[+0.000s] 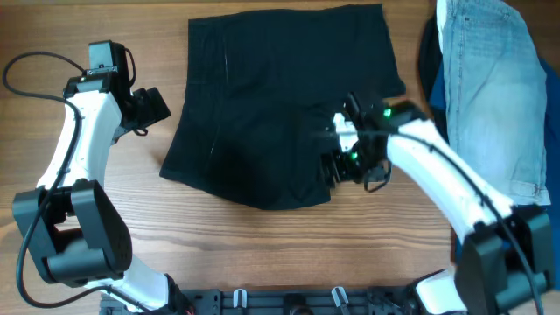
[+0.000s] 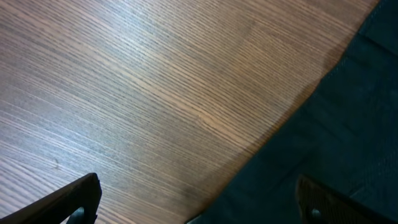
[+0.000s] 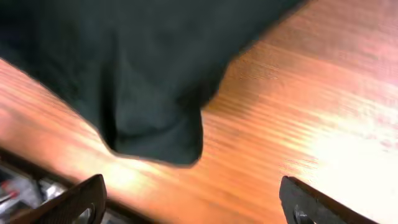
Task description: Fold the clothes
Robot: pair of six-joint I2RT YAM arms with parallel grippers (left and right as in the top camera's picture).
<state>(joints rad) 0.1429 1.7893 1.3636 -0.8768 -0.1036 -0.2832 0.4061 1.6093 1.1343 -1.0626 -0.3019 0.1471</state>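
noting left gripper (image 1: 156, 106) at the left over bare table (image 1: 262, 245), fingers (image 2: 71, 200) spread wide, clasping nothing. finding black shorts (image 1: 271, 105) lying spread out mid-table, left edge just beside that gripper; waistband possibly facing the far side, hard to confirm. spotting right gripper (image 1: 335, 164) hovering over the near-right corner, fingers (image 3: 81, 200) parted, nothing between them, going by a blurred wrist view. logging denim shorts (image 1: 494, 87) at far right, blue cloth (image 1: 433, 87) peeking out beside them.

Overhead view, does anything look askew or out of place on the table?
The shorts lie flat but crooked: their lower edge slants, and the side nearer the left arm flares outward. Nothing looks spilled or damaged.
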